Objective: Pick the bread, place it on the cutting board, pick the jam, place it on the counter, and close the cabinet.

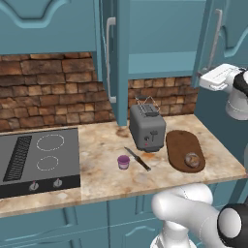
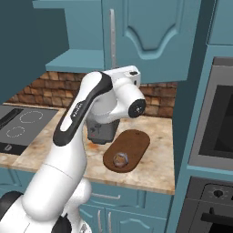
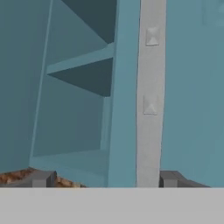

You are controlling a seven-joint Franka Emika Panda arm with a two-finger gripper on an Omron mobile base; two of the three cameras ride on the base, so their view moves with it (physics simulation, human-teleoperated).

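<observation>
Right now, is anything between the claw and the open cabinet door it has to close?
Nothing visible. The claw faces the open cabinet door edge-on, its silver handle just ahead between the open fingertips.

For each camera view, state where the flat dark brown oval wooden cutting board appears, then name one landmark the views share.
Left base view: the flat dark brown oval wooden cutting board lies right of centre, beside the grey toaster.
Right base view: the board lies at centre, in front of the toaster.
Hand view: not in it.
Shared landmark: the blue cabinet.
</observation>
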